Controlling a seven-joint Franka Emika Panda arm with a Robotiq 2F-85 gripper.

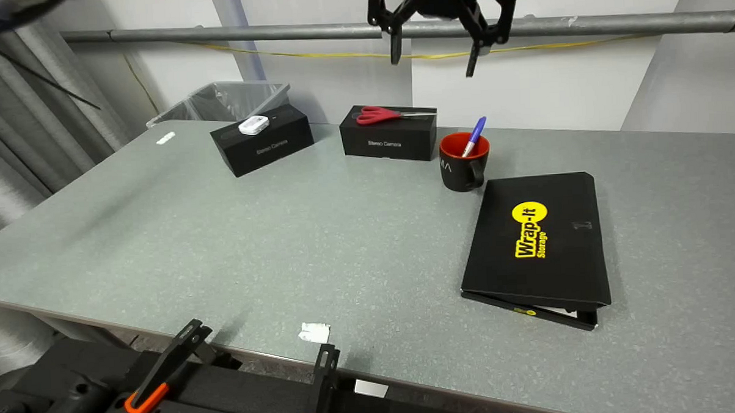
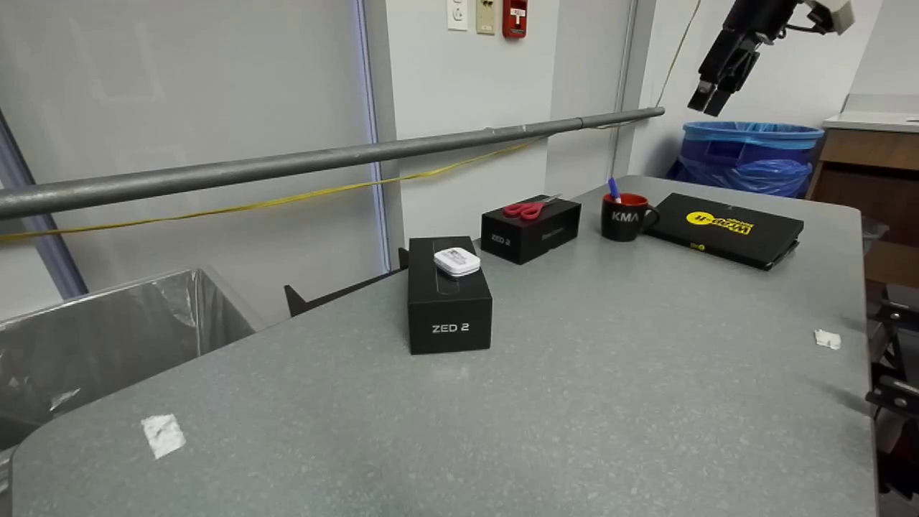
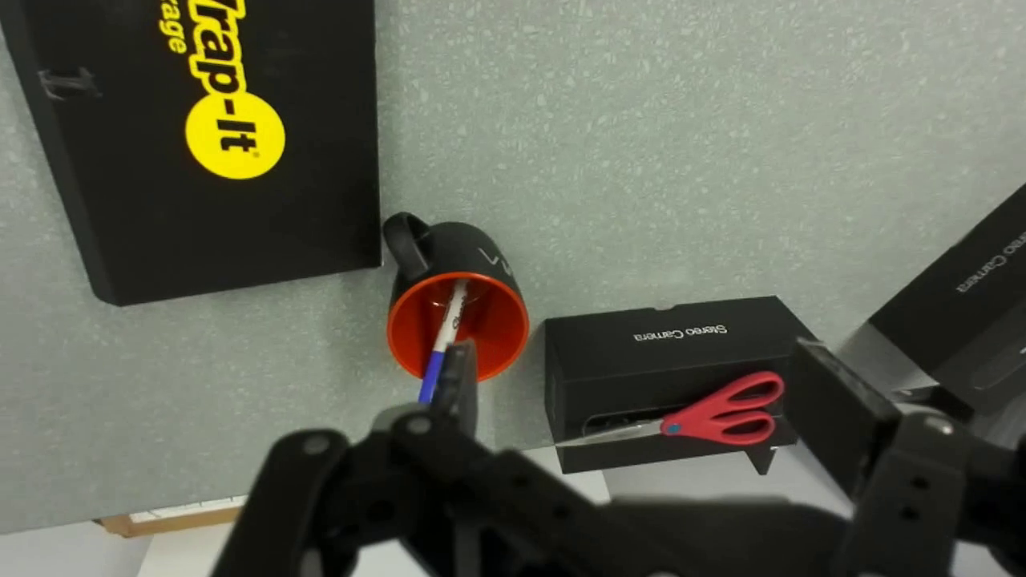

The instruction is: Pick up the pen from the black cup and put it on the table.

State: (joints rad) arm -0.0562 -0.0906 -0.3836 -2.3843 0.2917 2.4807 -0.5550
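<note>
My gripper [image 1: 432,68] hangs higher than the black cup [image 1: 461,171] and well apart from it, its jaws spread wide. The pen [image 1: 474,137] leans inside the cup, its whitish end down in the red-orange interior and its blue-purple end sticking up past the rim. In my wrist view a finger of mine stands in front of part of that blue end, though both exterior views show me well clear of the pen. The cup stands upright on the grey table [image 1: 319,232]. Just beside the cup, on its handle side, a flat black Wrap-It box [image 1: 564,248] lies with a corner close to the handle; whether the two touch I cannot tell. Near the cup, on the side away from the handle, stands a black camera box [image 1: 365,146] with red-handled scissors [image 1: 376,115] lying on top, blades pointing towards the cup. Farther from the cup along that same side is another black box [image 1: 280,143], set at an angle, carrying a small white tin [image 1: 254,125]. Beyond it, even farther from the cup, a bin with a clear liner [image 2: 108,345] shows past the table's edge. Higher than the cup and behind it run a grey pipe [image 1: 276,32] and a yellow cord [image 1: 435,56].
</note>
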